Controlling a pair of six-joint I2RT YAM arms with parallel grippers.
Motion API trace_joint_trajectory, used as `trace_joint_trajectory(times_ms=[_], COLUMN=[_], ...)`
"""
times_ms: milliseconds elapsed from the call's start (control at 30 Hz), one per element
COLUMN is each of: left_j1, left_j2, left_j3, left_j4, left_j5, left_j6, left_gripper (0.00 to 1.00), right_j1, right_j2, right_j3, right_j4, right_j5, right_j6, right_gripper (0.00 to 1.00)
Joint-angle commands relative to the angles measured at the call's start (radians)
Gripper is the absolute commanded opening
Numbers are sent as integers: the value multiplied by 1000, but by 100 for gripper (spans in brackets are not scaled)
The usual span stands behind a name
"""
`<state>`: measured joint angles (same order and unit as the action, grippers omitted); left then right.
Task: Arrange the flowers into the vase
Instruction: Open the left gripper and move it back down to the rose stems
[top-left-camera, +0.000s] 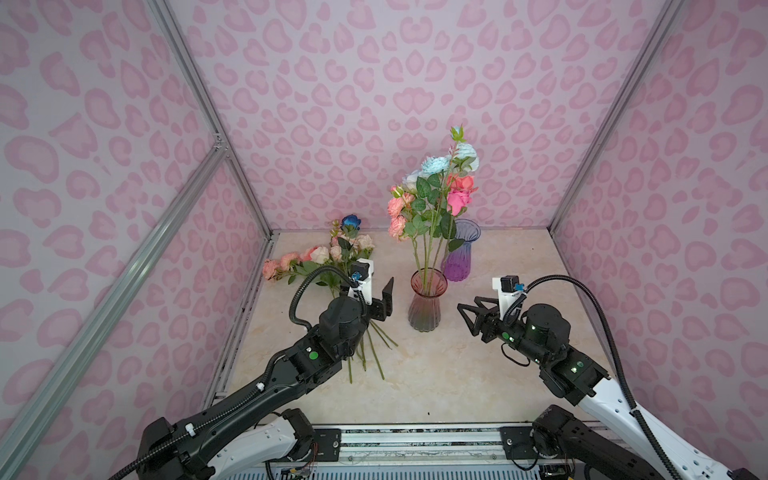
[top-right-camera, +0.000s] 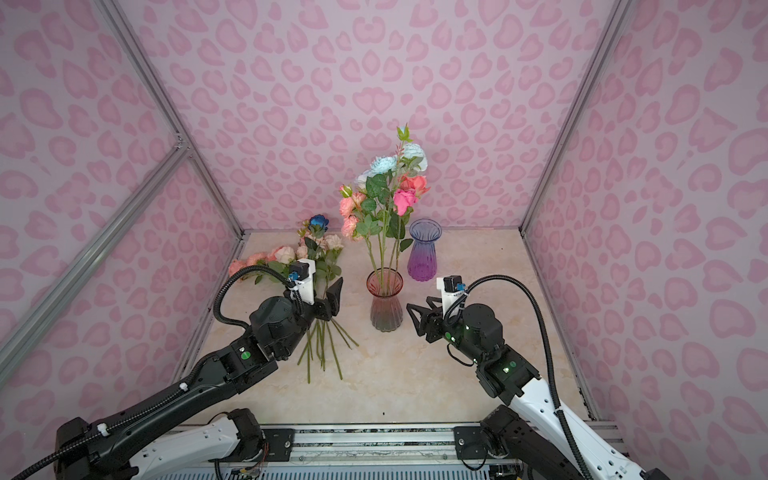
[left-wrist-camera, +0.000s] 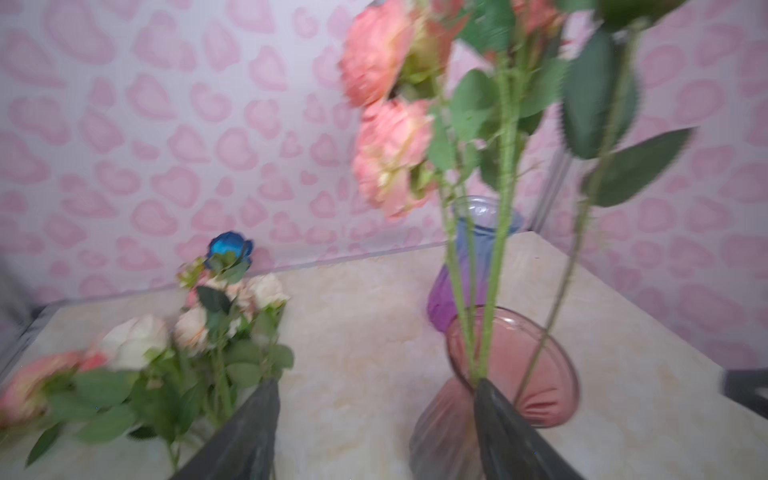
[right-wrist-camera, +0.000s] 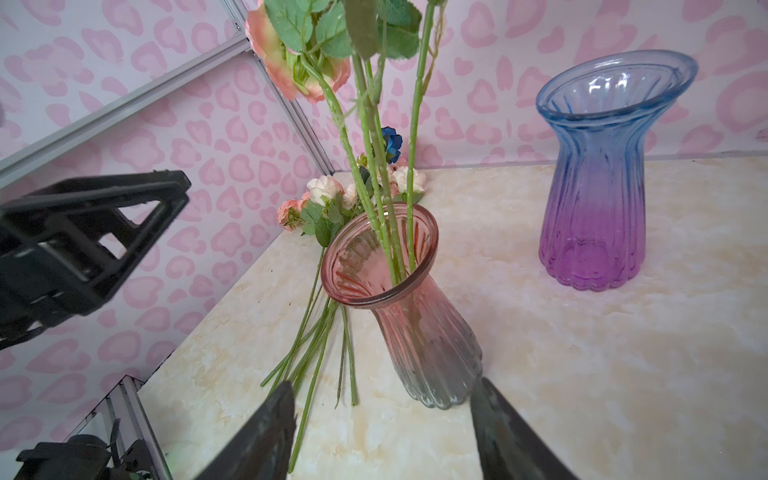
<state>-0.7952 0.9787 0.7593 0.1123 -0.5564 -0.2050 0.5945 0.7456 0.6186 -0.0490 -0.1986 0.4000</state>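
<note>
Enclosure: pink heart-print walls (top-left-camera: 374, 83) fill most of both top views. The pale marbled worktop (top-left-camera: 478, 374) takes the lower centre.

Left arm (top-left-camera: 291, 365): enters from the lower left and reaches up and rightward. Its wrist sits left of centre, over the lying stems.

Right arm (top-left-camera: 561, 357): enters from the lower right with the forearm angled up-left. The wrist is bent so the hand points left.

Standing flowers (top-left-camera: 432, 191): pink, peach and pale blue heads on long stems, upright in the pink vase (top-left-camera: 426, 307) at centre frame. The heads reach the upper centre, against the back wall.

Lying flowers (top-left-camera: 328, 257): peach and cream heads flat on the worktop, left of centre, toward the back-left corner. The stem ends (top-left-camera: 374, 357) fan toward the lower frame. The left wrist covers the middle of these stems.

Purple-and-blue vase (top-left-camera: 459, 259): upright, up and right of the pink vase and apart from it. In a top view the standing stems and leaves cross its left side.

Left hand (left-wrist-camera: 376, 384): fingers spread wide, gripping nothing. It is just left of the pink vase. The left wrist view is blurred.

Right hand (right-wrist-camera: 382, 382): fingers wide apart, gripping nothing. It is just right of the pink vase and apart from it.

Deep blue rose (top-left-camera: 351, 222): far end of the lying bunch, near the back wall.
</note>
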Motion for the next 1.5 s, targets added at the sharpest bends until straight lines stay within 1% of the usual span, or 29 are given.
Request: trace_joint_trajectory(times_ms=[0,67,133,200,233,267,333,400,433,533,700,833,1000,1033,1167,1267,1333,1400,1467], left_j1=[92,193,279,327,342,355,402,447,462,492,496,496,495,496,496,495,495,496,496], left_j2=[20,55,119,191,237,279,375,473,525,653,783,826,877,885,886,893,893,883,876], left_j3=[-7,-28,-27,4,32,54,96,148,185,271,379,408,445,450,432,428,422,412,414], left_j4=[-190,-228,-254,-268,-284,-293,-289,-288,-306,-331,-377,-391,-402,-410,-390,-388,-386,-377,-378], left_j5=[-127,-13,60,108,120,132,221,325,347,397,383,333,329,321,315,315,316,317,324], left_j6=[-266,-356,-411,-412,-421,-430,-458,-465,-471,-470,-458,-478,-478,-479,-484,-479,-478,-476,-467], left_gripper=[71,67,61,56,52,51,48,39,37,37,38,38,37,31,29,23,16,11,7], right_j1=[1,1,1,2,2,1,1,1,1,-1,-12,-22,-33,-34,-39,-45,-51,-55,-55], right_j2=[21,58,96,113,116,118,121,119,117,108,97,99,104,105,100,88,83,81,80], right_j3=[-1,-4,7,9,8,7,7,1,-4,-16,-29,-38,-51,-51,-52,-61,-61,-59,-56], right_j4=[44,67,67,74,81,85,86,87,84,78,69,76,93,94,89,93,94,90,84], right_j5=[-19,-49,-68,-67,-65,-62,-61,-58,-57,-53,-47,-44,-48,-49,-46,-29,-29,-34,-36], right_j6=[20,30,30,28,26,24,19,14,13,5,-6,-6,-5,-5,-7,-7,-4,-3,-3], right_gripper=[68,67,67,67,67,67,67,67,67,67,67,67,67,67,67,67,67,67,67])
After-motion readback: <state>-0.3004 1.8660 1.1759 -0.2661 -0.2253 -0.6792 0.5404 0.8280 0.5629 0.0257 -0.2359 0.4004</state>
